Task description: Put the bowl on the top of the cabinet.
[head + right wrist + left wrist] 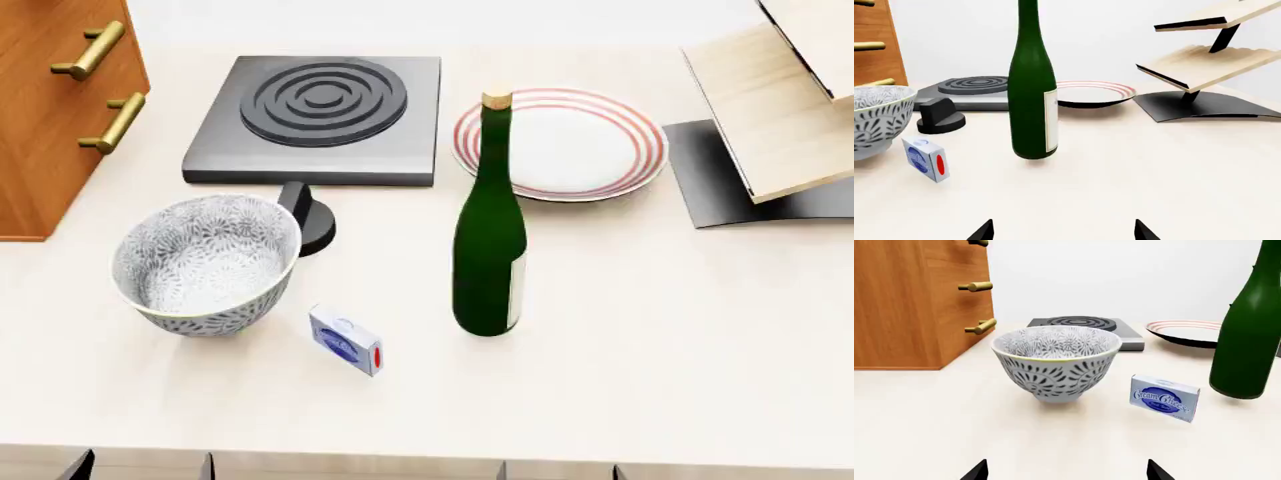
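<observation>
The bowl (207,262), deep and white with a grey leaf pattern, stands upright on the pale counter, left of centre. It also shows in the left wrist view (1057,362) and at the edge of the right wrist view (877,120). The orange-brown cabinet (54,110) with brass handles stands at the far left, behind the bowl; its top is out of view. It also shows in the left wrist view (914,300). My left gripper (1067,472) is open and empty, well short of the bowl and facing it. My right gripper (1063,232) is open and empty, facing the bottle.
A tall green bottle (490,240) stands right of the bowl, with a small cream cheese box (347,340) between them. A black hotplate (320,115) with a knob (310,218) and a red-ringed plate (561,140) lie behind. A light-wood rack (787,90) stands at the far right.
</observation>
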